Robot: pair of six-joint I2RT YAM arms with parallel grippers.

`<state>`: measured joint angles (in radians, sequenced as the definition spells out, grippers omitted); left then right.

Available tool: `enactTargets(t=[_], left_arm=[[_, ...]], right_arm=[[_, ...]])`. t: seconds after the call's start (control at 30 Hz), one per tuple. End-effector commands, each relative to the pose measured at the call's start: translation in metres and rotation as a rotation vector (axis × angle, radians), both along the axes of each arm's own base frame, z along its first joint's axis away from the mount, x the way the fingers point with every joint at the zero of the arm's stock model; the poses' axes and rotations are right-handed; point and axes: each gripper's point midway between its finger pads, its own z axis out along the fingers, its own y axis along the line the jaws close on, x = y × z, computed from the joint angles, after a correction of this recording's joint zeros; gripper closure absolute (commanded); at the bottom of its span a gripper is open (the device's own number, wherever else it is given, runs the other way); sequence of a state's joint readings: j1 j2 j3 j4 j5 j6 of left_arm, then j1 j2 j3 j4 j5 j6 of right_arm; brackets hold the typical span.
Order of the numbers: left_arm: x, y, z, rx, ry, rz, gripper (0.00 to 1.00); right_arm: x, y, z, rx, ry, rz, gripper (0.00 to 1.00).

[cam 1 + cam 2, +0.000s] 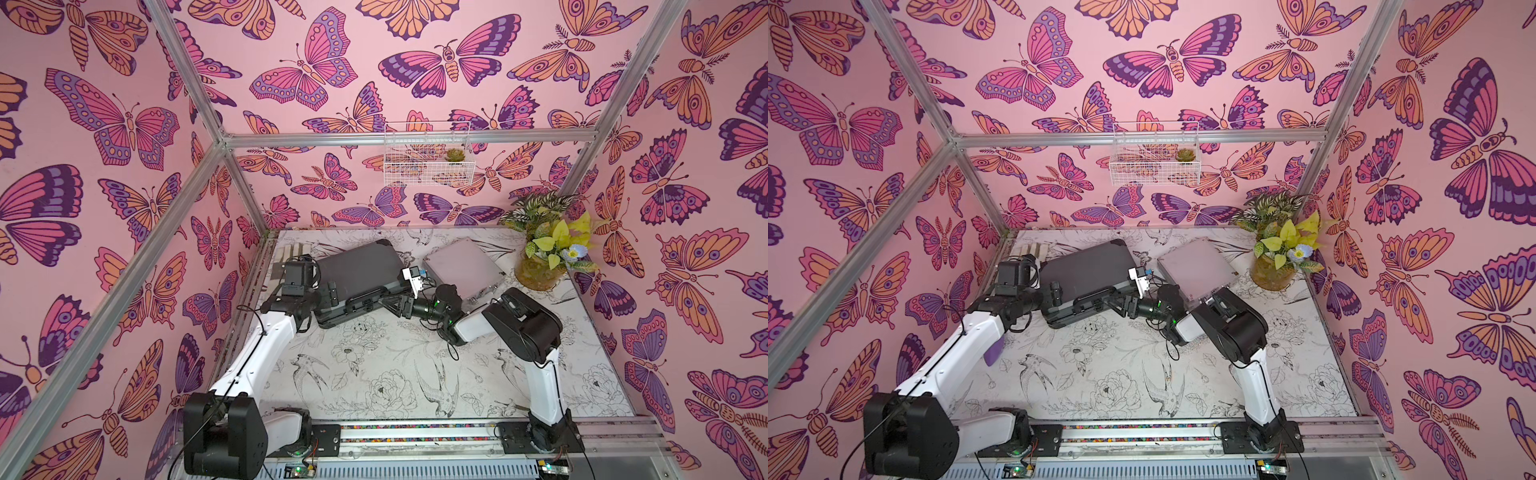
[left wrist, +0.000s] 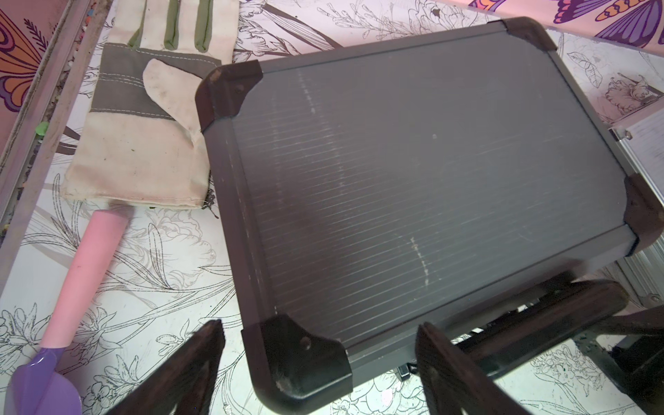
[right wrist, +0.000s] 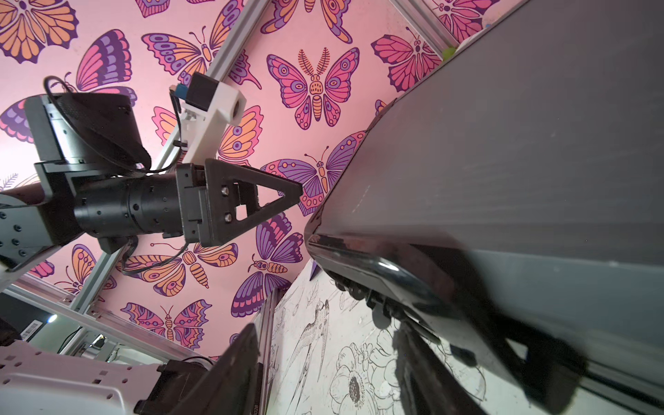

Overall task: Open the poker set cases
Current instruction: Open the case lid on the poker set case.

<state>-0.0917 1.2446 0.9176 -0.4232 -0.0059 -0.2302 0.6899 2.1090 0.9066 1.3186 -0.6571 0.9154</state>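
You have little to read: a few pale digits low on a finger of your right gripper point(image 3: 325, 325) and a barcode sticker point(image 3: 33, 328) off beyond the table point(image 1: 395, 374), both too small to make out.

The dark case point(image 1: 359, 268) lies askew toward the table's back left, its ribbed lid scuffed, black guards on the corners. The lid looks raised a little along the front (I cannot say how far). The silver case point(image 1: 459, 264) lies flat just beside it, toward the back right corner, latches facing front.

Your left gripper point(image 2: 321, 325) stands wide open at the dark case's front left corner. In the wrist view the guard sits between the fingers, nothing clamped. Your right gripper is about half open at that case's front right end, bare table showing between its fingers. One finger lies under the case's edge, and I cannot tell whether it touches.

A glove point(image 2: 143, 125) lies just beside the dark case's left side, a trowel point(image 2: 90, 258) (pink handle, purple blade) in front of it; your left arm covers most of the trowel from above. A plant point(image 1: 540, 253) fills the back right corner. A wire basket point(image 1: 415, 176) on the back wall holds a succulent point(image 1: 455, 154). Your right arm crosses the silver case's front, hiding part of it in both top views.
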Motion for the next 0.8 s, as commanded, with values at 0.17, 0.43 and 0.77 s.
enactTargets(t=[0.17,0.43,0.77], left_arm=[[-0.008,0.003,-0.004,-0.04,0.019,0.048,0.13],[-0.021,-0.002,0.008,-0.217,0.047,0.098,0.1],[-0.039,0.004,-0.012,-0.492,0.144,0.199,0.1]], right_arm=[[-0.007,0.002,0.009,-0.038,-0.042,0.018,0.38],[-0.029,-0.01,0.008,-0.184,-0.027,0.075,0.41],[-0.008,-0.053,0.023,-0.529,0.008,-0.037,0.39]])
